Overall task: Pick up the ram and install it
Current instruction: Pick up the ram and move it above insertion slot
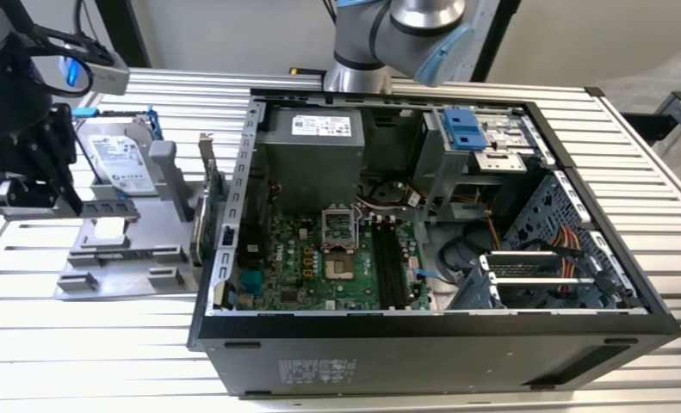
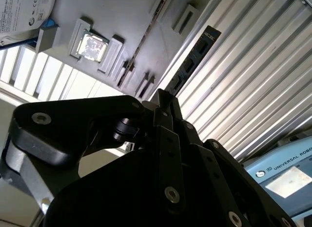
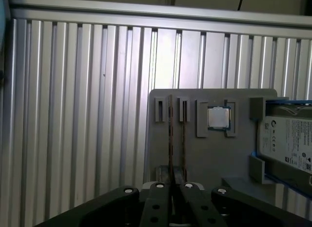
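My gripper [image 2: 163, 97] is shut on the ram [image 2: 195, 53], a slim dark board with black chips that sticks out past the fingertips over the ribbed tabletop. In the first wrist view the ram [image 3: 170, 139] appears edge-on as a thin line running from the gripper [image 3: 174, 184] across the grey holder [image 3: 204, 158]. In the exterior view the gripper [image 1: 67, 194] hangs above that holder [image 1: 122, 258] at the exterior view's left, apart from the open computer case [image 1: 432, 344]. The long black memory slots [image 1: 386, 267] lie on the green motherboard inside the case.
The holder also carries a silver hard drive [image 1: 122, 163] with blue clips, a square processor chip [image 3: 218, 117] and an upright card with a metal bracket [image 1: 208, 194]. A second arm's base [image 1: 369, 52] stands behind the case. Cables and a drive cage fill the case's right side.
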Controlling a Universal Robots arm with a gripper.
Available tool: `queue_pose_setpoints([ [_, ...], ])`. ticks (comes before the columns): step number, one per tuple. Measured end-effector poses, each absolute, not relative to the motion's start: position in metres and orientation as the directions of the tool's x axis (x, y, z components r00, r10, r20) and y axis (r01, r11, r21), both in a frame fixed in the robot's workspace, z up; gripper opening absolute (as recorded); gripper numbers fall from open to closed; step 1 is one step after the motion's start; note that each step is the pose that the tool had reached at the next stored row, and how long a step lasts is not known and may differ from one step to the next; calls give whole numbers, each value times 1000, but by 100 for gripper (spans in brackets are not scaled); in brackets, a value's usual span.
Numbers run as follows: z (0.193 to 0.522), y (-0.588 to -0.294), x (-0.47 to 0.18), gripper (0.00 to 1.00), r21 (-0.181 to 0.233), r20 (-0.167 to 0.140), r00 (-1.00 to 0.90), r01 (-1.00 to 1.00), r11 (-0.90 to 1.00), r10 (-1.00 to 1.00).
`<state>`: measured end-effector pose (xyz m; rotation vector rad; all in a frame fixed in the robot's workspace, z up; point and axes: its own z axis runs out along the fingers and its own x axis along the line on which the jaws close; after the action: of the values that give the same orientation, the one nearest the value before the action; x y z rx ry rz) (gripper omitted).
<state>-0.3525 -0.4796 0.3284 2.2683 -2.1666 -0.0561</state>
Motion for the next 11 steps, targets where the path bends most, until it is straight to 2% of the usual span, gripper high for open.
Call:
queue_pose_setpoints([
  [11,333,-480,-353,0,28,-23,45,-999,-46,-999],
])
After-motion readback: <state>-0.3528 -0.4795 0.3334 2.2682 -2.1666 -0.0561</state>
